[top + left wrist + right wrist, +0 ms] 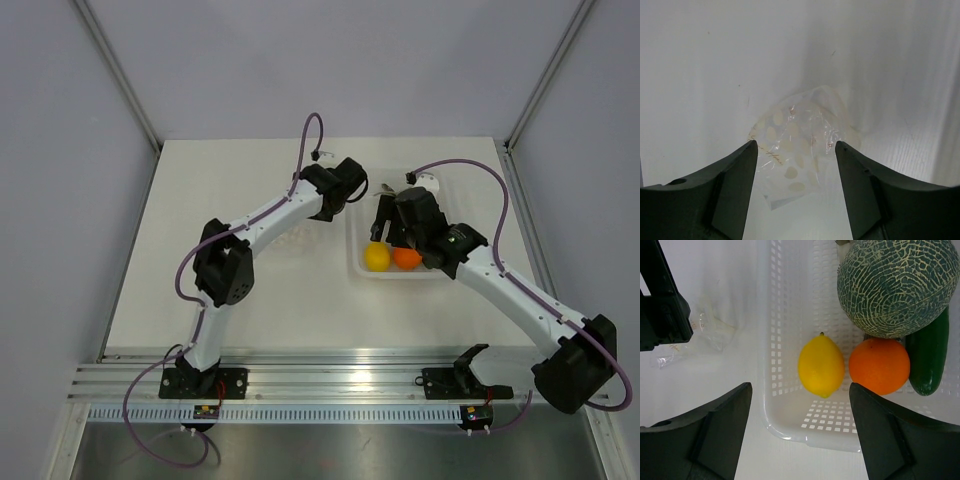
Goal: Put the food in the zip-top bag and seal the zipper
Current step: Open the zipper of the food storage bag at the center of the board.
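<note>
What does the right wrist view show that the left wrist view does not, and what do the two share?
Only the right wrist view: a white basket holding a lemon, an orange, a melon and a cucumber. Only the left wrist view: the pale spots printed on the bag, seen close between the open left fingers. Both: the clear bag on the white table, outside the basket.

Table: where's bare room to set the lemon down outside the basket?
Bare table left of the left arm, out to the edge, and the strip between basket and near rail. Crowded: inside the basket, and between it and the bag.
</note>
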Controlling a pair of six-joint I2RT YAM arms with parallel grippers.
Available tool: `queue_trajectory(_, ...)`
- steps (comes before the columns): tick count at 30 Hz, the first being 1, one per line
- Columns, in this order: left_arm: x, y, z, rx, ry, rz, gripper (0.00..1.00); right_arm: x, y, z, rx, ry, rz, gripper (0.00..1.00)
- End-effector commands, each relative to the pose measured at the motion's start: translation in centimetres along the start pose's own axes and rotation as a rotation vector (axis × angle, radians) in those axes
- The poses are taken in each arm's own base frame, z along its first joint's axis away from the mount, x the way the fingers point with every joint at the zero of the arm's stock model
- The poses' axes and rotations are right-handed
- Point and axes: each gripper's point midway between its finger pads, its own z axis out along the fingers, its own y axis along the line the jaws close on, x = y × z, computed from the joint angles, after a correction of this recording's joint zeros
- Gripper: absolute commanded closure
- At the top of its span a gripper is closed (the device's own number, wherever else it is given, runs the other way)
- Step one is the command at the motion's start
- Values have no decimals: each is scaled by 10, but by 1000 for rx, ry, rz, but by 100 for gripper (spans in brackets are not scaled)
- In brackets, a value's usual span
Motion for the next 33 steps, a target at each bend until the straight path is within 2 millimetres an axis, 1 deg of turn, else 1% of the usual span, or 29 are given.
queue_trajectory(1, -12, 25, -23, -19, -44, -39, 34, -7, -10, -7, 32, -33, 3, 13)
queue_trajectory(3, 5, 30, -25, 10, -23, -31, 34, -6, -11, -9, 35, -31, 2, 13)
queue_trajectory(4, 0, 42, -43, 54, -56, -66, 34, -7, -11, -10, 33, -34, 3, 13)
queue_trajectory(5, 14, 41, -37, 69, -43, -51, 36, -7, -11, -10, 29, -34, 4, 13)
queue_trajectory(6, 19, 38, -41, 127, -27, -57, 39, -6, -10, -10, 25, -34, 5, 13)
queue_trajectory(7, 20, 39, -47, 170, -25, -58, 41, -6, -10, -10, 23, -34, 9, 13)
queue_trajectory(8, 29, 35, -43, 197, 2, -51, 47, -7, -9, -9, 18, -36, 12, 12)
queue_trajectory(9, 36, 28, -44, 242, 35, -46, 50, -7, -7, -8, 12, -33, 12, 12)
queue_trajectory(11, 42, 26, -40, 251, 51, -46, 53, -6, -5, -6, 7, -25, 15, 12)
queue_trajectory(12, 49, 24, -37, 261, 70, -42, 54, -6, -3, -6, 3, -20, 15, 12)
queue_trajectory(14, 53, 17, -34, 284, 83, -41, 54, -6, -3, -7, -2, -19, 15, 13)
queue_trajectory(15, 61, 14, -31, 303, 109, -36, 54, -7, -3, -8, -4, -22, 18, 13)
queue_trajectory(16, 60, 10, -29, 319, 105, -47, 54, -7, -4, -9, -2, -26, 18, 13)
queue_trajectory(17, 65, 6, -28, 346, 120, -47, 54, -8, -4, -10, -1, -28, 16, 12)
queue_trajectory(18, 70, 8, -21, 346, 139, -53, 54, -8, -4, -11, -2, -29, 17, 12)
queue_trajectory(20, 70, 4, -15, 367, 139, -75, 55, -8, -4, -13, -3, -28, 17, 12)
queue_trajectory(21, 69, 6, -12, 368, 133, -84, 55, -7, -4, -13, -8, -25, 18, 12)
queue_trajectory(22, 72, 6, -8, 367, 126, -85, 60, -7, -3, -13, -11, -24, 20, 12)
queue_trajectory(23, 70, 6, -10, 373, 113, -88, 63, -6, 0, -13, -25, -17, 20, 12)
queue_trajectory(25, 73, 5, -9, 387, 113, -79, 72, -4, 4, -12, -46, -2, 15, 12)
queue_trajectory(26, 76, 3, -9, 398, 120, -74, 84, -3, 13, -13, -91, 13, 10, 12)
queue_trajectory(27, 77, 2, -9, 407, 122, -72, 89, -4, 18, -12, -112, 19, -3, 12)
queue_trajectory(28, 74, 2, -12, 420, 109, -78, 93, -1, 23, -9, -130, 39, -14, 12)
queue_trajectory(29, 79, 1, -12, 434, 115, -72, 100, -2, 34, -11, -183, 53, -21, 12)
queue_trajectory(31, 75, 1, -16, 460, 96, -81, 100, -5, 46, -9, -233, 60, -36, 13)
queue_trajectory(33, 80, 3, -15, 476, 96, -74, 100, -6, 57, -11, -283, 72, -49, 13)
